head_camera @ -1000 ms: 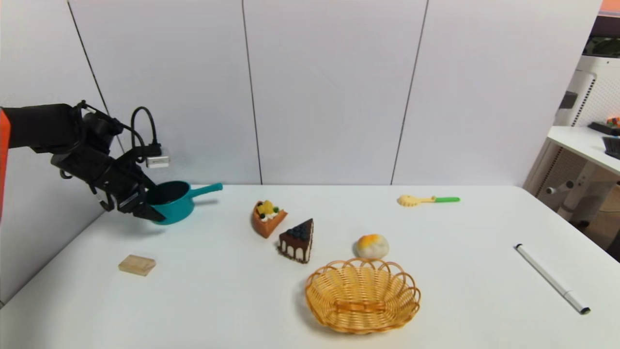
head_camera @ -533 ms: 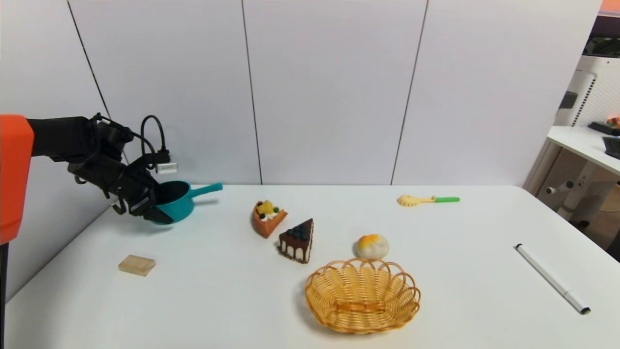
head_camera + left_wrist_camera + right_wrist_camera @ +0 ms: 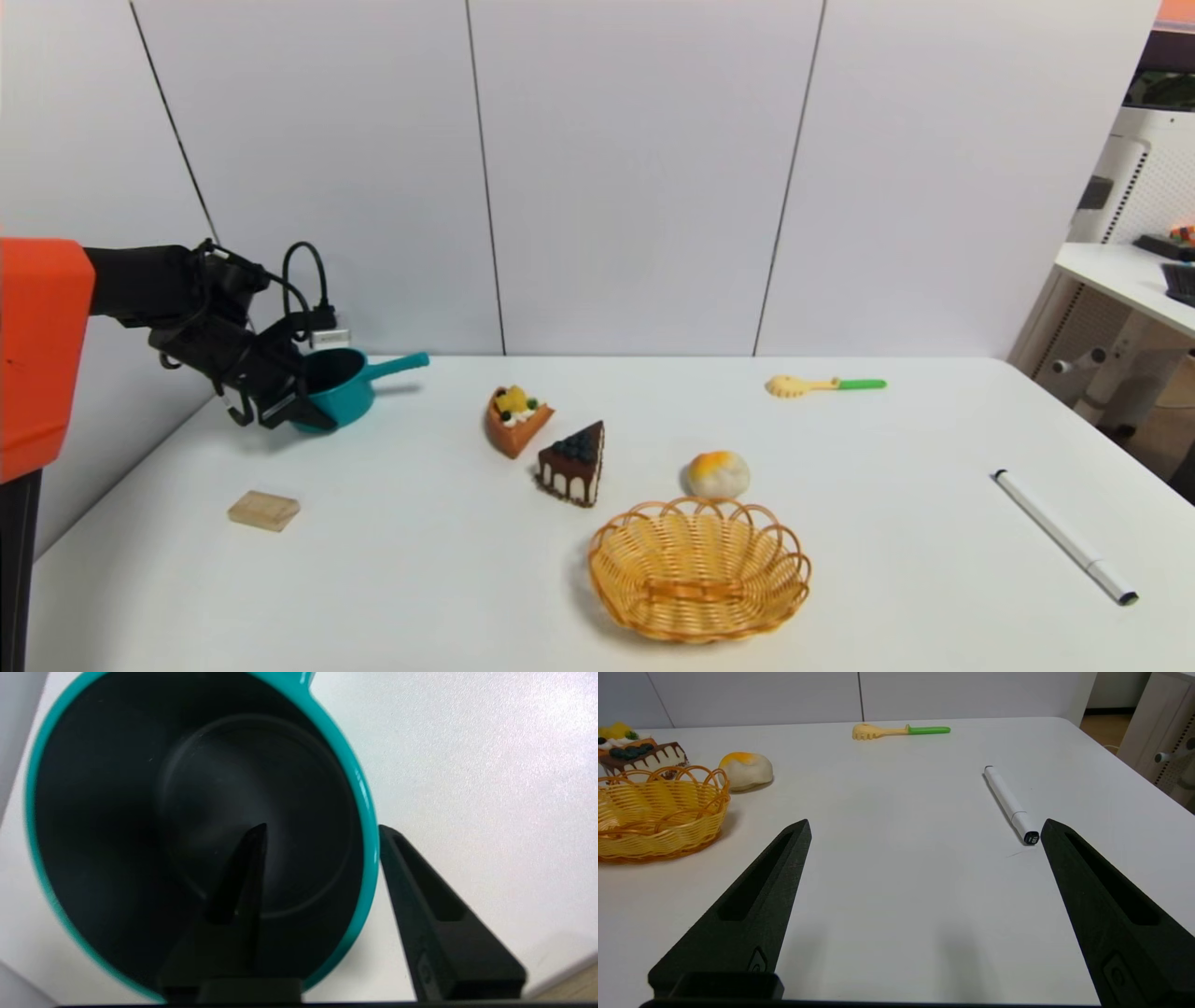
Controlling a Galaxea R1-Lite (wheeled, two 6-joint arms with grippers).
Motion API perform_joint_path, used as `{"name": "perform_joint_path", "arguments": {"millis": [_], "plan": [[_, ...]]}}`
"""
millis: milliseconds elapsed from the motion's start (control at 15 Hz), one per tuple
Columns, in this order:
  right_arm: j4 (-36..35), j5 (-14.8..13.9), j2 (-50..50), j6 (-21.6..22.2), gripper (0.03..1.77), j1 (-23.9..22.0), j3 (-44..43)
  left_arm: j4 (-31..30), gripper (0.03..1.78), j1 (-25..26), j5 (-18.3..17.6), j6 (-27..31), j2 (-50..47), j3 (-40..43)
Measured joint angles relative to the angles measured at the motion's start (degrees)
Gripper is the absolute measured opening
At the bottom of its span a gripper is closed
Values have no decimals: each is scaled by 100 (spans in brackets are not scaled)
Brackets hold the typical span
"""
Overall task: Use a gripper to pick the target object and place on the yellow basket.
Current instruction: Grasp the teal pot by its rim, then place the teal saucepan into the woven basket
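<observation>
**Left claw straddling the saucepan wall before the lift**

The left claw [image 3: 322,833] stands at the far left of the bench [image 3: 448,560], one finger inside the teal saucepan [image 3: 347,390] and the other outside, the near wall between them. The fingers look part-way closed around the wall; whether they press it yet cannot be told. The saucepan sits on the bench, its handle pointing right, well apart from the yellow basket [image 3: 607,569] at near centre. To do this step well, the fingers should seat low on the wall and close squarely before any lift, since the long handle would likely tip a shallow hold. The right claw [image 3: 924,828] is parked, spread, over the near right of the bench. No brand, label or writing can be read anywhere.
</observation>
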Motion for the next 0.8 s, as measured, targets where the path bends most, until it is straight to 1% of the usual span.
{"name": "perform_joint_path", "arguments": {"millis": [67,133,200,400,800], "plan": [[2,-1,0,0,170,0,0,-4,73,-5,2,0,30,0],[2,0,0,-2,170,0,0,-4,18,0,-1,9,52,0],[0,2,0,-2,170,0,0,-41,13,4,-4,20,55,-11],[0,-1,0,-2,170,-7,0,-207,13,0,0,61,55,4],[0,0,0,0,170,-2,0,-199,13,15,-4,140,-280,11]]}}
